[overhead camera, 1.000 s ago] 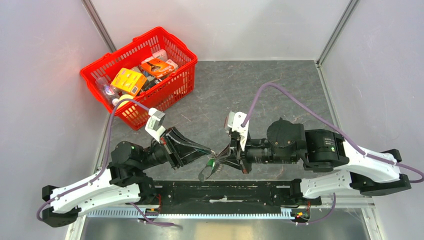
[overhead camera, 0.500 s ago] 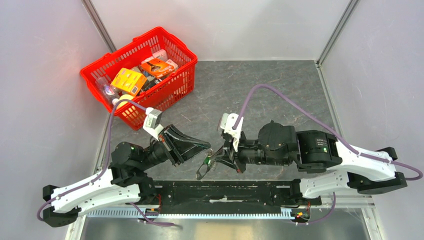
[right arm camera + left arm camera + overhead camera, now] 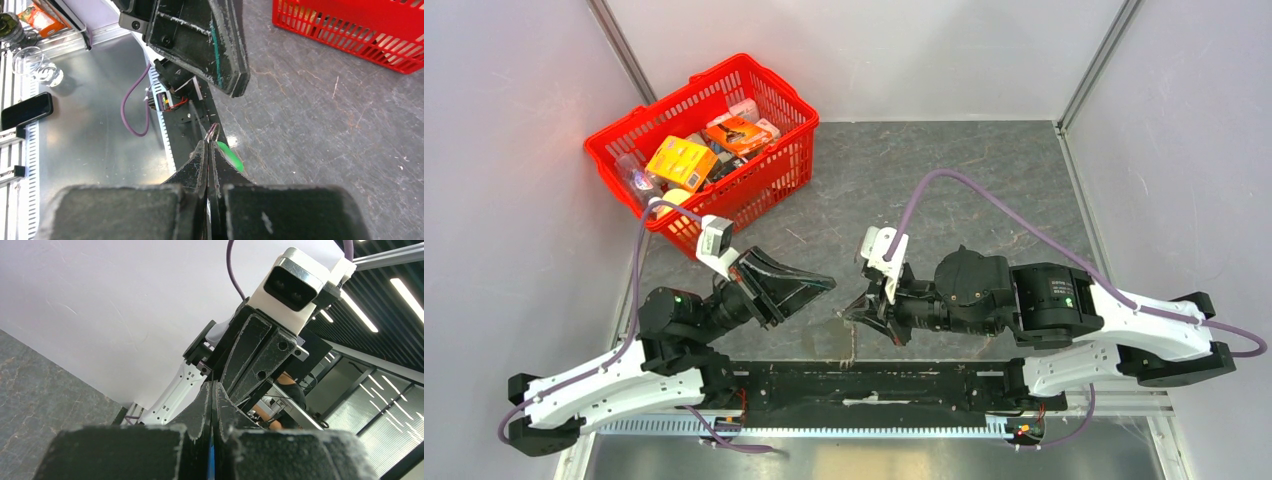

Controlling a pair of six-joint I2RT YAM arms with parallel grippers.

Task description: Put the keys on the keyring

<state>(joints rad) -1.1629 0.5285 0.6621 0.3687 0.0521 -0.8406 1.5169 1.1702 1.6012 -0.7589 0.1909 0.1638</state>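
Keyring [image 3: 854, 343] and left gripper [image 3: 828, 283] stand farther apart than before. That gripper, clenched on nothing visible, has drawn off toward 10 o'clock from the right gripper [image 3: 848, 311]. At the latter's 6 o'clock the keyring shows only as a thin dark sliver. The right gripper pinches the keys [image 3: 231, 157], green head beside its fingertips.

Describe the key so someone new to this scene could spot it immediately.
Find the right gripper, its black fingers pressed shut over the grey table near the front edge. The key sits right at those fingertips: a tiny piece with a bright green head beside a silvery loop, far smaller than the gripper and the only bright green thing there.
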